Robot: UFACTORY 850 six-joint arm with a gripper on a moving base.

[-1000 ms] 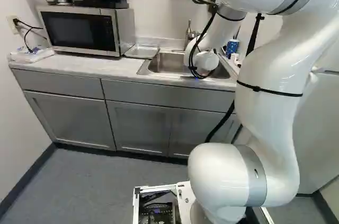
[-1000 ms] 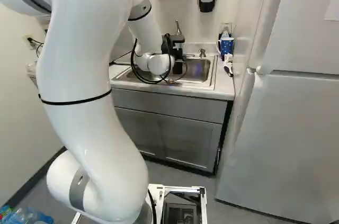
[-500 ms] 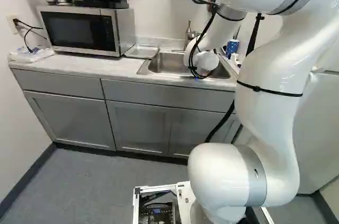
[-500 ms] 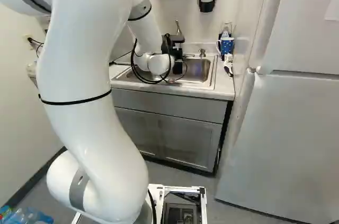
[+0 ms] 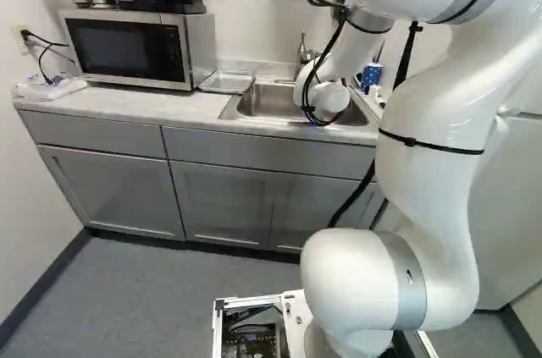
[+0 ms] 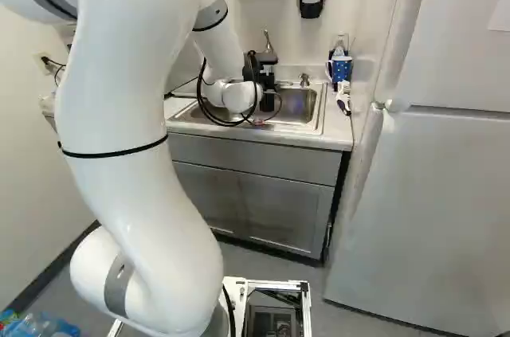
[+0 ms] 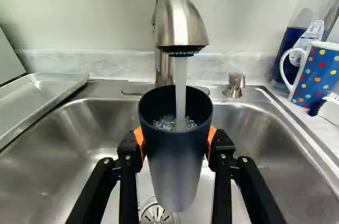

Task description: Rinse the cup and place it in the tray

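Left base view: the shallow silver metal tray (image 5: 227, 81) lies on the pale marbled worktop (image 5: 118, 102), beside the stainless-steel sink (image 5: 271, 99).

Wrist view: fingers (image 7: 127, 151), black with orange pads, stand cup-width apart, clasping the tall, tapered dark-blue cup (image 7: 176, 166) upright, mouth beneath the running brushed-metal faucet (image 7: 180, 23). The tray is sideways from it, so rinsing done, crossing the rim probably needs lift.

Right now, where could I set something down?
In front of the microwave the counter looks bare as far as the sink; so does the tray. It's crowded around the mug and brush, and under the tap, where the gripper holds the cup.
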